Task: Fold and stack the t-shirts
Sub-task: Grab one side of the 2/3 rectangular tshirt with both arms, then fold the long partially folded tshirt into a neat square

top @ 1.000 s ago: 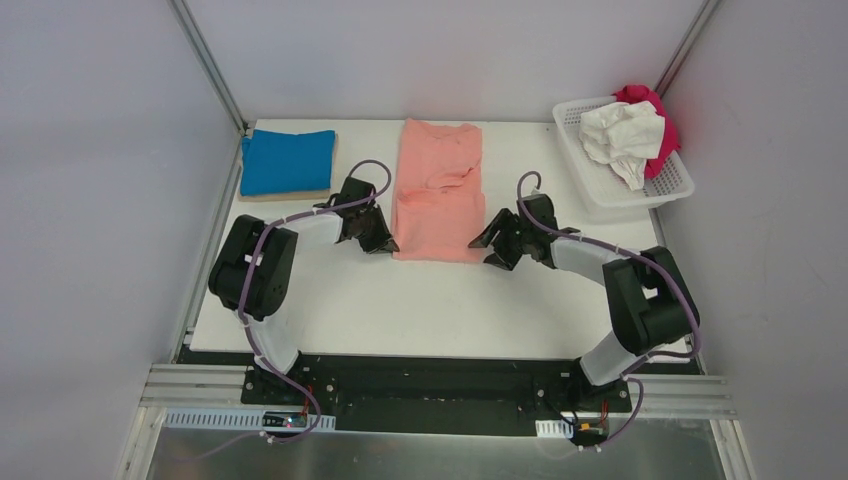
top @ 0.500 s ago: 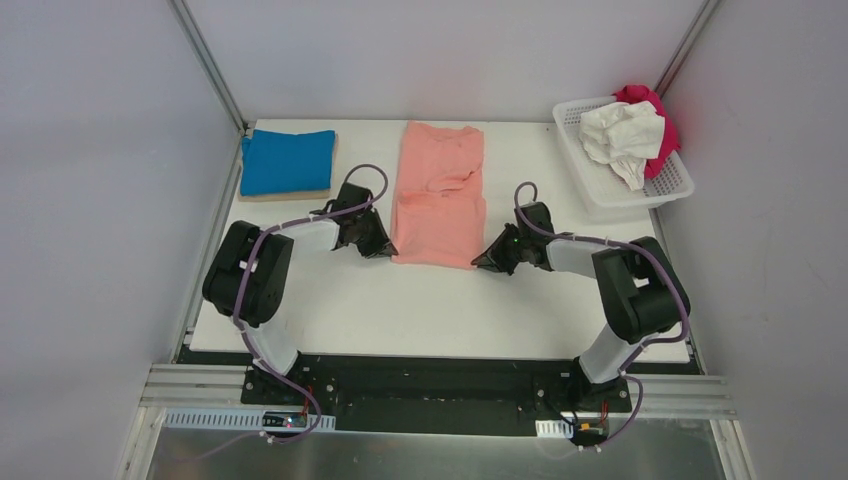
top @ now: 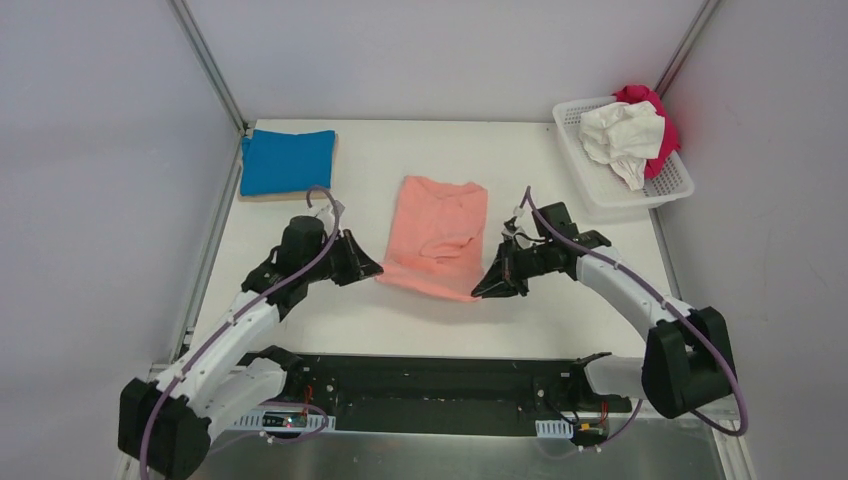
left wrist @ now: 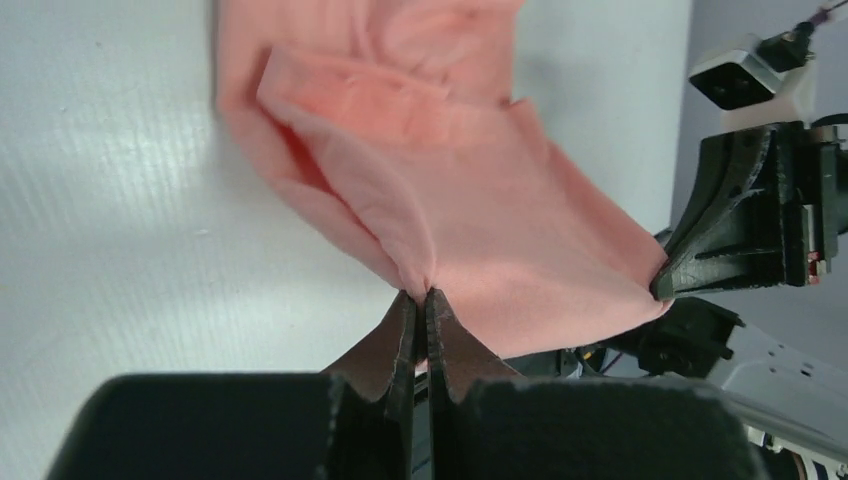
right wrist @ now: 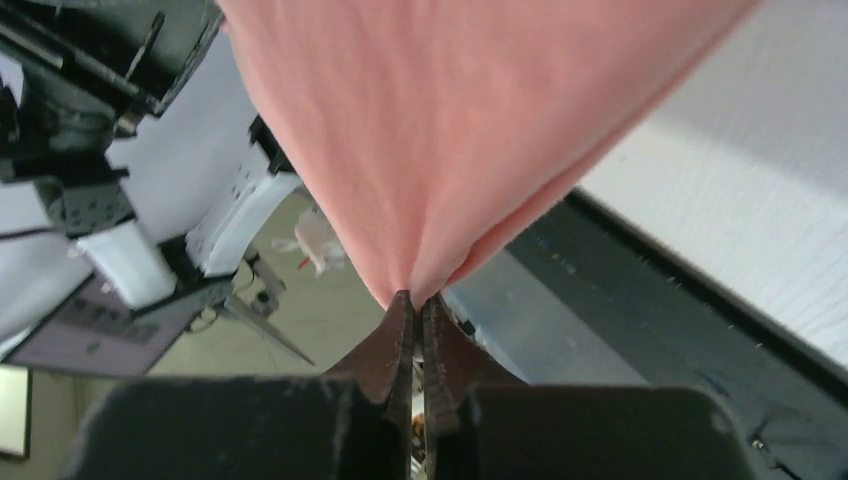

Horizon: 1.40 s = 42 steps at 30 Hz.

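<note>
The L gripper (top: 372,268) is seen clamped shut on the near-L corner of the salmon-pink t-shirt (top: 435,235); in the left wrist view the cloth is pinched right at the fingertips (left wrist: 396,335), w/ no gap left between the jaws. The R gripper (top: 483,290) is likewise closed on the near-R corner, the fabric being gathered to a point at its fingertips (right wrist: 392,345) in the right wrist view. The near hem is held stretched between the 2 grippers and appears lifted off the worktop (top: 400,320), while the far part, collar end incl., is laid flat around the middle of the worktop. A loose crease is seen across the shirt's centre. Well apart, at the far-L corner, a folded blue t-shirt (top: 287,160) is rested on a thin tan board (top: 290,195). At the far-R corner a white lattice basket (top: 598,180) is placed, w/ a crumpled white t-shirt (top: 620,135) piled in it and a magenta t-shirt (top: 648,102) tucked behind and beside that, partly draped over the rim.
</note>
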{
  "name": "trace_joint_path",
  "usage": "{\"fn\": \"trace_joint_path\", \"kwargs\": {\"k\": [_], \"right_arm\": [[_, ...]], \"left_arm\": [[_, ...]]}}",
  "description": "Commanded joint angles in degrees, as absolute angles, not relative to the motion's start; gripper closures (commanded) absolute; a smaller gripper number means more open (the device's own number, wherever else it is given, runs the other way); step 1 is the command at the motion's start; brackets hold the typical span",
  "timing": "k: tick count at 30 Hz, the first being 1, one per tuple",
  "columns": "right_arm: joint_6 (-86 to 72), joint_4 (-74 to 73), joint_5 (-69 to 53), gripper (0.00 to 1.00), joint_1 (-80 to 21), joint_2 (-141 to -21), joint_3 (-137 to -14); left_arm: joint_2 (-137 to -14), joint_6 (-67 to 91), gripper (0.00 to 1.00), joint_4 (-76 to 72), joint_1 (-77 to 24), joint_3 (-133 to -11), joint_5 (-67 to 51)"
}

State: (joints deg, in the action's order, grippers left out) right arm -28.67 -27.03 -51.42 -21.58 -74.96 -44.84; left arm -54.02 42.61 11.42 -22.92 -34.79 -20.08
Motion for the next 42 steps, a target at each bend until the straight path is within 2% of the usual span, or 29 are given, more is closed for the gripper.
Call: {"fn": "trace_joint_path", "kwargs": {"k": [1,5,10,17,26,42], "right_arm": [[-21.3,-41.7,-62.0,1.00,-22.2,-69.7,-48.7],[-20.8,-40.7,-62.9,1.00,-21.9,-66.3,-50.1],[-23.4,-38.1,-61.3,1.00,-18.1,-66.5,-50.3],[-28.2,-29.7,-62.8,1.00,-10.7,-71.7,-51.0],[-29.5,-25.7,-58.6,1.00,-7.8,-80.1,-56.9],[-32.8,-20.2,-55.8,1.00,-4.1,-98.6,-66.3]], "left_arm": [[-45.0,41.3,1.00,15.3,-23.0,-34.7,-24.8],[-39.5,39.8,1.00,17.5,-23.0,-35.9,-19.5],[-43.3,39.9,1.00,16.2,-22.9,-39.7,-15.5],[-54.2,40.6,1.00,10.7,-22.9,-45.5,-7.9],[-67.2,39.6,1.00,9.3,-22.8,-54.6,1.0],[-92.8,37.4,1.00,8.9,-20.3,-72.8,1.5]]}}
